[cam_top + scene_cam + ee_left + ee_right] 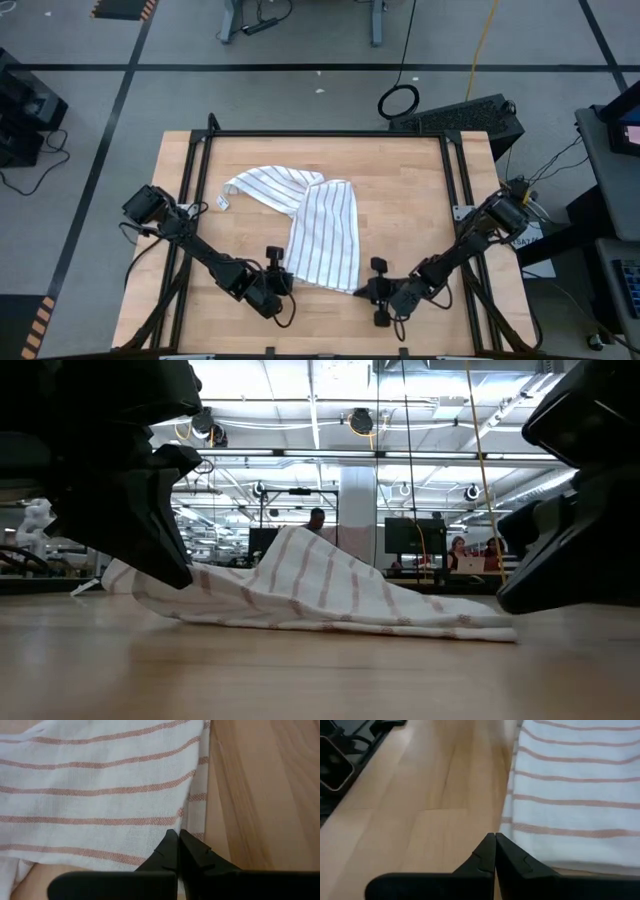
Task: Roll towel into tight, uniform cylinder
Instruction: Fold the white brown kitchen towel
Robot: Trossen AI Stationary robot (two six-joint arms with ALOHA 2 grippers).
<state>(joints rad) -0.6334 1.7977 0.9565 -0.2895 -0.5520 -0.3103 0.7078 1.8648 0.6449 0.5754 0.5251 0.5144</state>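
Wooden table (420, 210): towel (322, 235) folded in L; both grippers' fingers (176, 851) closed, empty, at near corners.

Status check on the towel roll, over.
Left gripper shut, empty, at towel's near corner. Right gripper shut, empty, at the other near corner. Towel unrolled, partly folded over. Nothing in the way.

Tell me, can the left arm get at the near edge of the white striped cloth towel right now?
Probably yes. The left gripper, fingers shut, sits right at the white striped cloth towel near edge, with only bare wooden table around it and nothing between; it would need to open first.
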